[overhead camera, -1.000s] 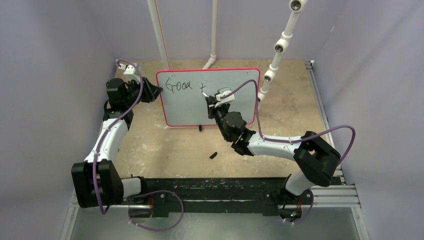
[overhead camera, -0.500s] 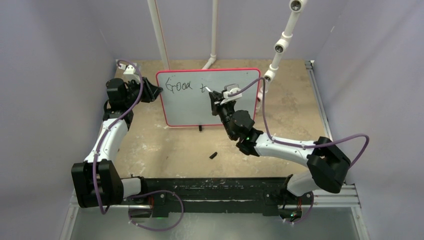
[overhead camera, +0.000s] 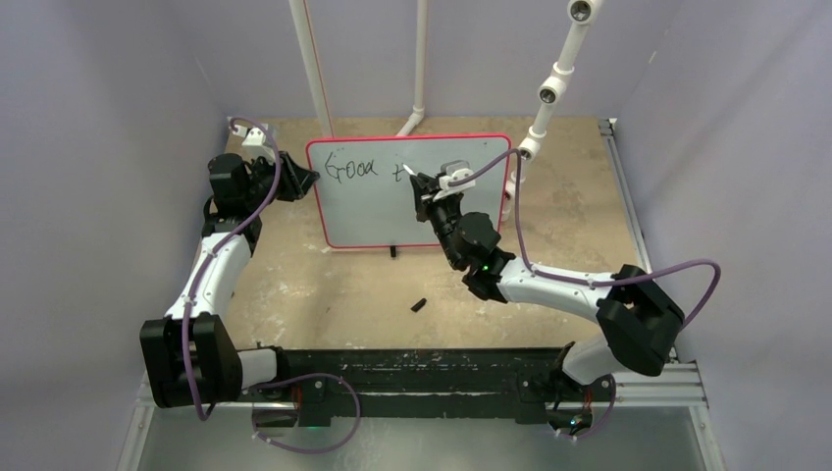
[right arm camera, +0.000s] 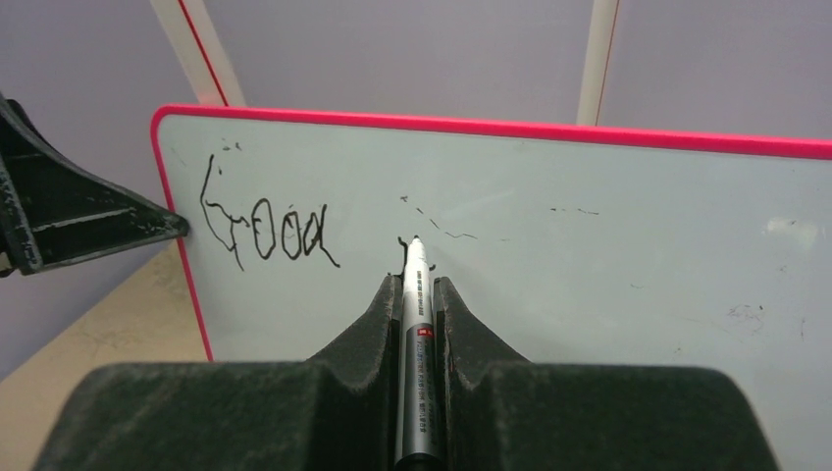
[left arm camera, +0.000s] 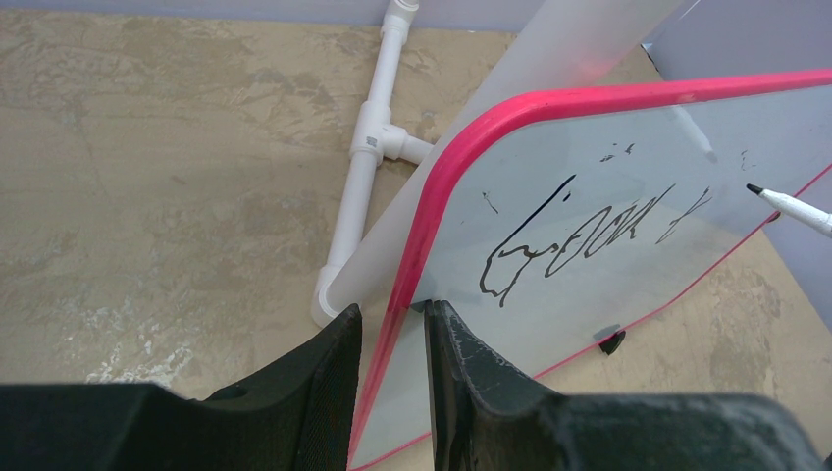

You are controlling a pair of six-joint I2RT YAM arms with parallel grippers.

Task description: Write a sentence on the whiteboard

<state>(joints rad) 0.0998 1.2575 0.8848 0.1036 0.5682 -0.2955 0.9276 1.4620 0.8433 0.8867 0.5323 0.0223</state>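
The whiteboard (overhead camera: 373, 211) stands upright on the table, its red-pink rim toward my left gripper (overhead camera: 306, 181). That gripper (left arm camera: 392, 312) is part open around the whiteboard's left edge, one finger on each side. Of the sentence (overhead camera: 350, 169), the black word "Good" (right arm camera: 270, 235) and a "t" stroke show on the upper line. My right gripper (right arm camera: 417, 283) is shut on a silver marker (right arm camera: 417, 324). The marker's black tip hovers just off the board by the "t". In the left wrist view the marker (left arm camera: 795, 208) enters from the right, its tip near the board (left arm camera: 608, 285).
A small black marker cap (overhead camera: 419, 305) lies on the tan table in front of the board. A black foot (overhead camera: 393, 252) sticks out under the board's lower edge. White plastic pipes (overhead camera: 314, 69) rise behind the board, and another (overhead camera: 549, 88) at its right.
My right gripper has shifted the marker slightly up, and its elbow swung right. It has moved a little over the last half second. The left arm is still.
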